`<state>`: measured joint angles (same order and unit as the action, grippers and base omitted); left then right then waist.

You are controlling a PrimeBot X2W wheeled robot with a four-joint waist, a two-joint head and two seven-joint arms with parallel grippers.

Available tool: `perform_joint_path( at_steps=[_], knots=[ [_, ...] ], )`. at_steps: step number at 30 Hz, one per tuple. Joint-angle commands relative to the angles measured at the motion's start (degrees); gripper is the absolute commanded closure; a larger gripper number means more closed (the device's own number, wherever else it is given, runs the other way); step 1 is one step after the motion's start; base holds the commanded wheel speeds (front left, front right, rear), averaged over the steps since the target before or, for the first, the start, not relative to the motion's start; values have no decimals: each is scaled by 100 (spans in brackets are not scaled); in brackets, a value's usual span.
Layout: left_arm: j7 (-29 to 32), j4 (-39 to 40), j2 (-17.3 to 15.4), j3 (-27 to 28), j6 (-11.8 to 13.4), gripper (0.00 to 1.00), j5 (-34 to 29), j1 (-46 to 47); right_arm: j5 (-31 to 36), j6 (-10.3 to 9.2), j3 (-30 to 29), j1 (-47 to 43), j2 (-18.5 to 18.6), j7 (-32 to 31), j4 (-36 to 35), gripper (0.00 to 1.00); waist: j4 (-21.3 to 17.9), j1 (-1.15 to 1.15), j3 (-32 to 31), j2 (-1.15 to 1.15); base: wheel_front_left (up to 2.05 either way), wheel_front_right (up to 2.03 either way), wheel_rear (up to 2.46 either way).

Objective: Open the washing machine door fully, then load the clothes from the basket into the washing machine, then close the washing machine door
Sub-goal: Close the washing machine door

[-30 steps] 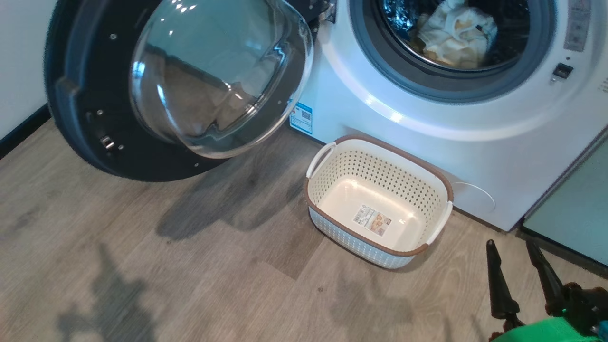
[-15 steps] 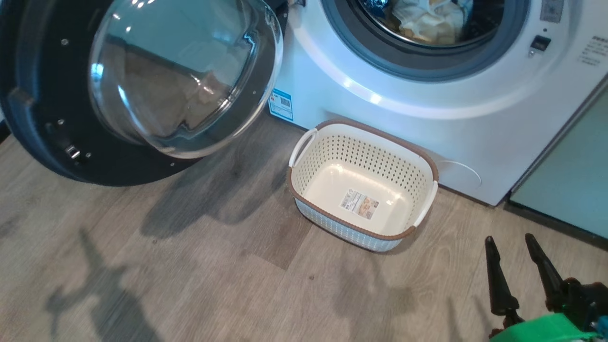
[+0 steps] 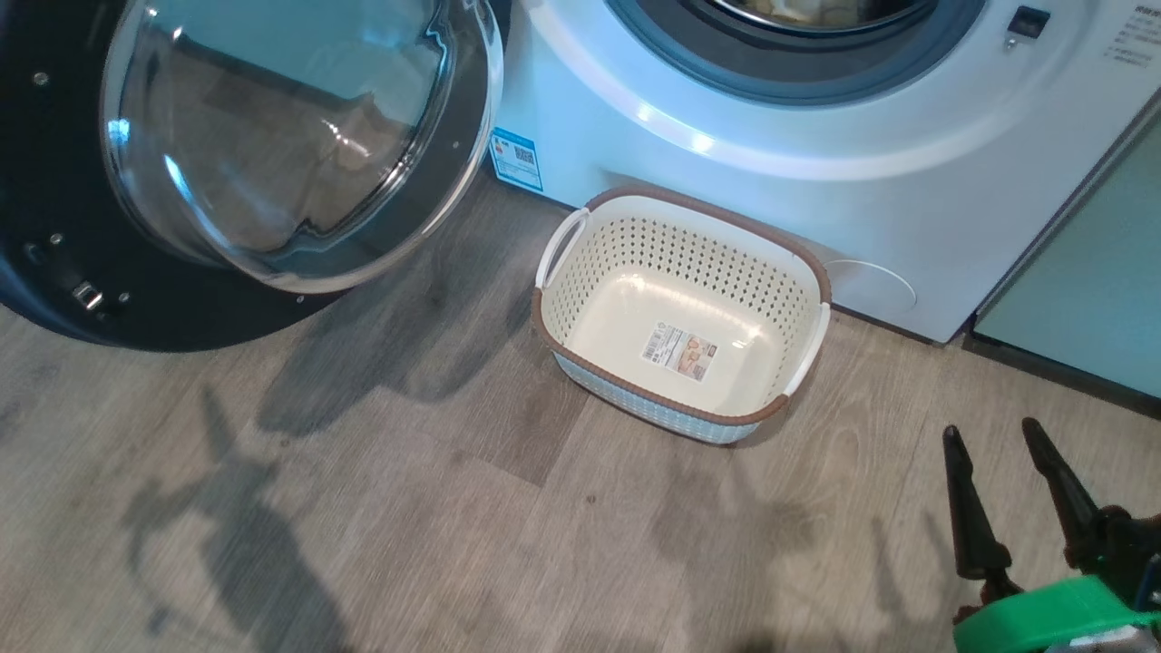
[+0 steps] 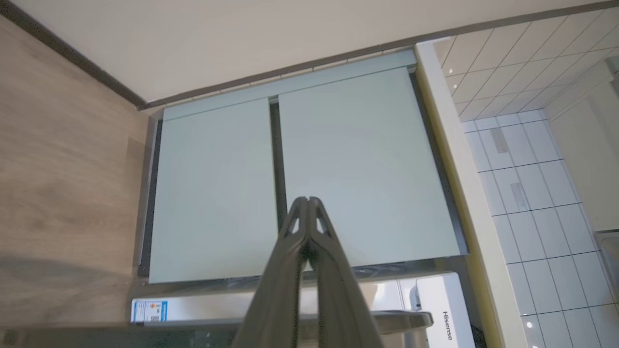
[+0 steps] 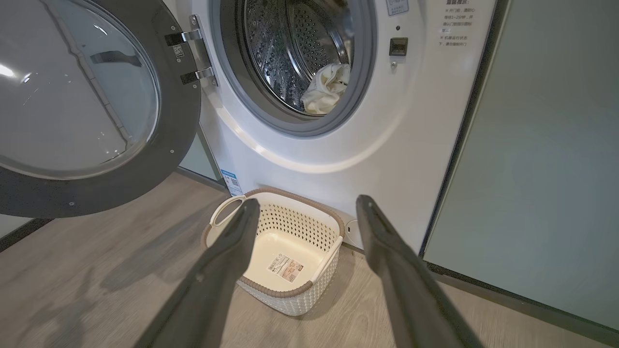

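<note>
Right wrist view: washing machine (image 5: 338, 159) front-on, clothes (image 5: 326, 89) inside drum. Basket (image 5: 300, 222) empty, just before machine base. Door (image 5: 72, 96) wide open, hinged left of machine opening. Right gripper (image 5: 308, 199) released, empty, well right of door. Left gripper (image 4: 308, 198) clenched, empty; judged nearer side for closing push.

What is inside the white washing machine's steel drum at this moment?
A crumpled pale cream garment lies low in the perforated steel drum. The grey rubber gasket hides the drum floor beneath it.
</note>
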<state>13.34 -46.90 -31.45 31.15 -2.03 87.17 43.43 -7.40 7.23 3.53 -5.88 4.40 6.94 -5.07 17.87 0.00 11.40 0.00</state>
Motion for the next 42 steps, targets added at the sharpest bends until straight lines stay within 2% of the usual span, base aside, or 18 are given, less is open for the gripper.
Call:
perform_joint_path(
  at_steps=[1, 32, 42],
  knots=[
    [115, 157, -323, 34, -64, 100, 49, -25, 27, 25, 85, 246, 135, -25, -230, 0, -7, 0, 32, 0, 0, 0, 0],
    [1304, 447, -36, -354, -164, 100, 191, -256, 4, 25, 67, 392, 151, -59, -241, 0, -36, 0, 220, 0, 0, 0, 0],
    [1855, 778, 40, -352, -73, 100, 411, -478, -15, 25, 93, 386, 135, -35, -187, 0, 18, 0, 177, 0, 0, 0, 0]
  ],
)
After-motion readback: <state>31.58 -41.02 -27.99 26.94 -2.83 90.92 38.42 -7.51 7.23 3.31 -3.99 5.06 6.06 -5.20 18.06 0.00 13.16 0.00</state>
